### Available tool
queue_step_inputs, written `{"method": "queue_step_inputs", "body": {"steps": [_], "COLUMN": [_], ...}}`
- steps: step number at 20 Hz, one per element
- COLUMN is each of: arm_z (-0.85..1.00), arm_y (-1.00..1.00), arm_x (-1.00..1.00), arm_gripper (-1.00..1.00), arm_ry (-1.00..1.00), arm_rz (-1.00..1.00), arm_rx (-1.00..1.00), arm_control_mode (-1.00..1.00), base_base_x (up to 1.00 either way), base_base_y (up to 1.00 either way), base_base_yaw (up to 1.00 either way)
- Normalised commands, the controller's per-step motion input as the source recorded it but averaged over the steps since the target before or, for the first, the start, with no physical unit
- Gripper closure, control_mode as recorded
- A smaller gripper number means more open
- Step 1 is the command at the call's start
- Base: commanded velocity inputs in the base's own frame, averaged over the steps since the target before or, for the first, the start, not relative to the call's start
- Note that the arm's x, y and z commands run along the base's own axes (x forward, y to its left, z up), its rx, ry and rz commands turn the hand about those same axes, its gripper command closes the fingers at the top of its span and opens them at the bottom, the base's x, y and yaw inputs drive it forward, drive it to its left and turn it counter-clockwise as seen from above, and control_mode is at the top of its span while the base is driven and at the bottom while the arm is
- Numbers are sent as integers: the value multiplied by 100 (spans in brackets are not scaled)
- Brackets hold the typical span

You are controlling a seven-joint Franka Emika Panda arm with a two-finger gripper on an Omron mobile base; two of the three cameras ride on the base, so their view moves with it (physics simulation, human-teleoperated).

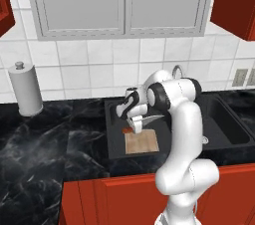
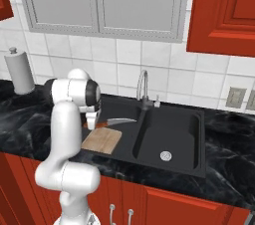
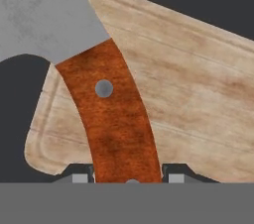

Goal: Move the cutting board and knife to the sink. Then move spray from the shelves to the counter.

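Note:
The cutting board (image 1: 142, 143) (image 2: 102, 139) (image 3: 193, 94) lies flat in the left part of the dark sink (image 1: 224, 129) (image 2: 172, 134). My gripper (image 1: 135, 124) (image 2: 92, 119) (image 3: 128, 178) hangs just above the board. It is shut on the reddish-brown handle of the knife (image 3: 116, 119). The grey blade of the knife (image 1: 153, 118) (image 2: 122, 121) sticks out sideways over the basin toward the faucet (image 2: 143, 89). The spray and the shelves are out of view.
A paper towel roll (image 1: 25, 89) (image 2: 19, 72) stands at the back left of the black counter (image 1: 50, 139) (image 2: 229, 179). Grey wall cabinets (image 1: 122, 0) hang above the sink. Red cabinets (image 2: 224, 10) hang to the right, with wall outlets (image 2: 235, 97) below them.

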Motion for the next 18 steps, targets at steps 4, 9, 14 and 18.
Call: {"method": "queue_step_inputs", "body": {"steps": [4,9,14,18], "arm_z": [-38,-37,-35,-34], "arm_y": [2,0,2,0], "arm_x": [38,29,14,14], "arm_gripper": [100,100,100,100], "arm_ry": [0,3,4,5], "arm_rz": [0,0,0,0], "arm_rx": [0,0,0,0], "arm_control_mode": [-100,-100,-100,-100], "base_base_x": [0,0,0,0], "base_base_y": [0,0,0,0], "base_base_yaw": [0,0,0,0]}}
